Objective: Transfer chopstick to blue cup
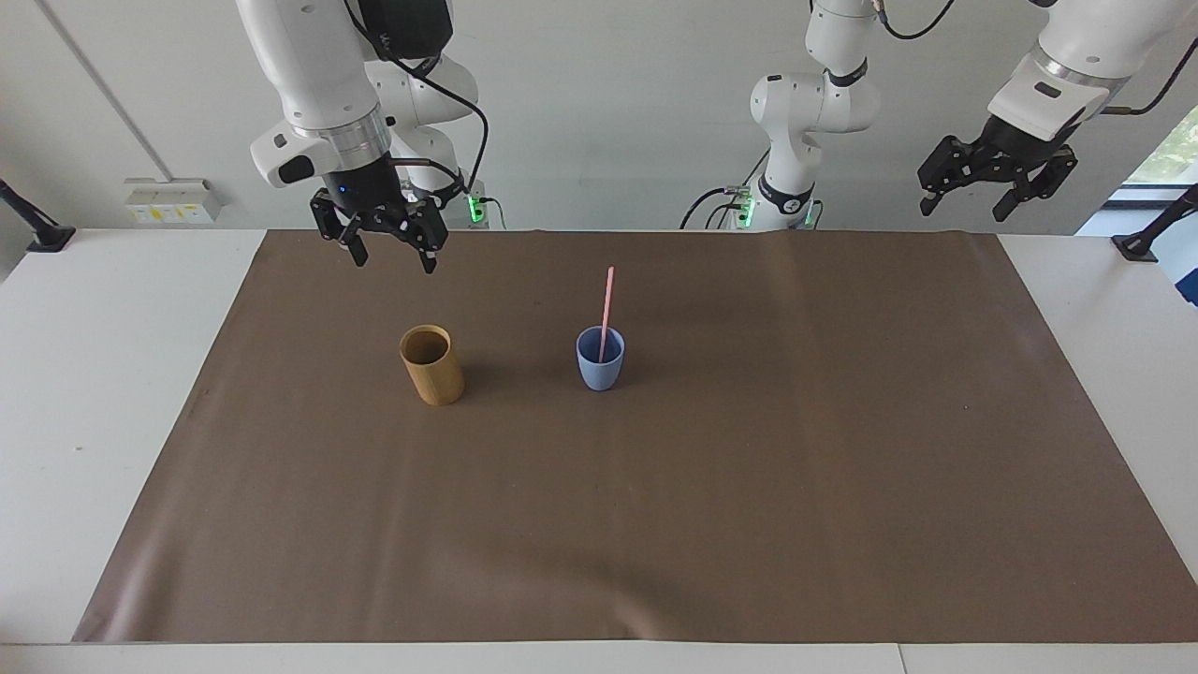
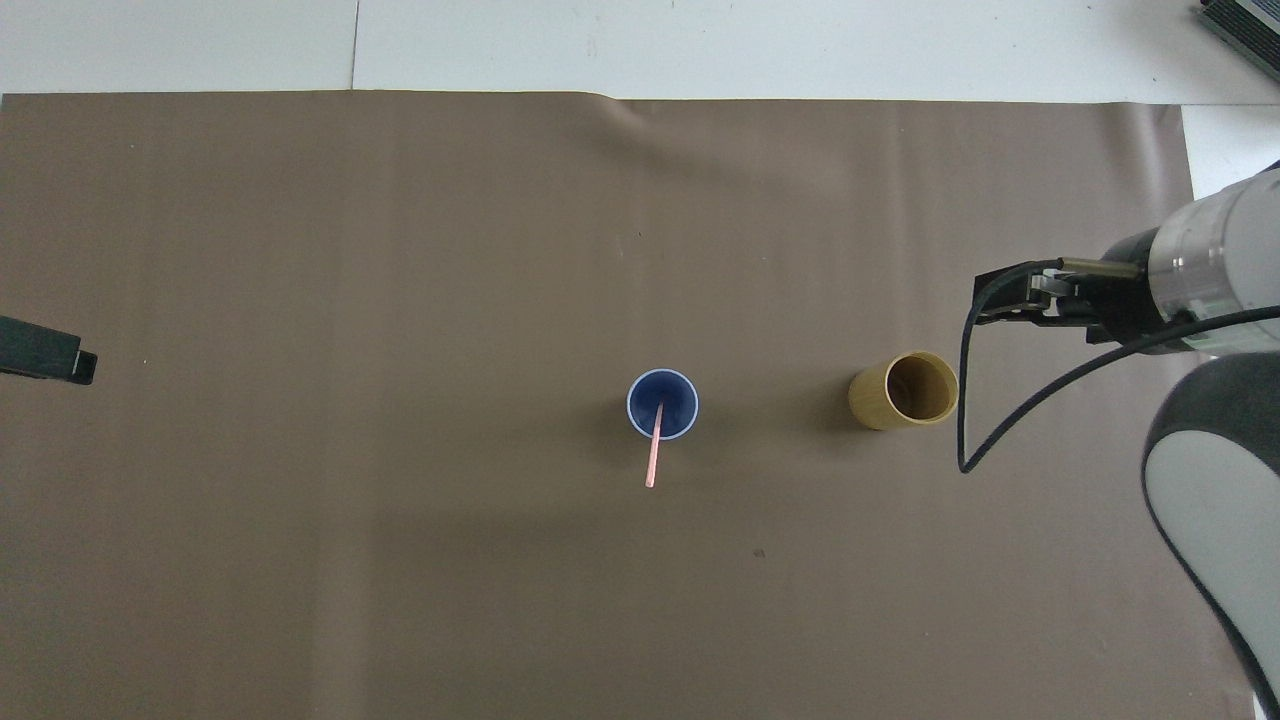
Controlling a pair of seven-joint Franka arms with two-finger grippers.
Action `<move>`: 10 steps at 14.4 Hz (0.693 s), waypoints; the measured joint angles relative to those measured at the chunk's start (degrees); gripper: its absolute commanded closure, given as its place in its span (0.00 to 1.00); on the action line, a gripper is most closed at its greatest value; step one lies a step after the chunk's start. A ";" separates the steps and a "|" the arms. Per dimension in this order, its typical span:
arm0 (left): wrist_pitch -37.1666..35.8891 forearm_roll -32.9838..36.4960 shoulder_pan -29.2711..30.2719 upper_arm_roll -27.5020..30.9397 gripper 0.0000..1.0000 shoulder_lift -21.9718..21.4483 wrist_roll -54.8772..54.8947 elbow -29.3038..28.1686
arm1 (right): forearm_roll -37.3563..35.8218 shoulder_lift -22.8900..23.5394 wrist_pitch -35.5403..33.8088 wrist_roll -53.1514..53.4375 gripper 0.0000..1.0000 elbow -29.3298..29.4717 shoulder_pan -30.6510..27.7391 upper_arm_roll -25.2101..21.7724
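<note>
In the facing view you see the pink chopstick (image 1: 607,307) standing in the blue cup (image 1: 600,358), its lower end inside and its top leaning slightly toward the robots. A tan cup (image 1: 431,364) stands beside the blue one, toward the right arm's end of the table, on the brown mat (image 1: 655,487). Your right gripper (image 1: 384,248) hangs high over the mat, fingers spread wide and empty. Your left gripper (image 1: 969,197) waits high over the left arm's end of the table, also spread and empty.

From overhead you see the chopstick (image 2: 654,452) resting against the rim of the blue cup (image 2: 662,403), the tan cup (image 2: 903,391) apart from it, and only the dark tip of the left gripper (image 2: 45,352) at the picture's edge
</note>
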 measured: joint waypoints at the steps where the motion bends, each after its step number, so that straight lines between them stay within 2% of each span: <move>1: 0.00 0.00 0.00 0.00 0.00 0.00 0.00 0.00 | 0.00 -0.53 -0.29 -1.66 0.00 0.01 -1.45 -0.02; 3: 0.00 0.00 0.00 0.00 0.00 0.00 0.00 0.00 | 0.00 -2.07 -2.58 -5.57 0.00 0.26 -4.96 -0.07; 6: 0.11 0.00 0.02 0.00 0.00 0.00 0.00 0.03 | -0.02 -3.22 -9.10 -9.39 0.00 4.15 -8.79 -0.08; 10: 0.39 0.00 0.03 0.00 0.00 0.00 0.05 0.08 | -0.27 -3.22 -10.42 -11.62 0.00 4.05 -9.80 0.03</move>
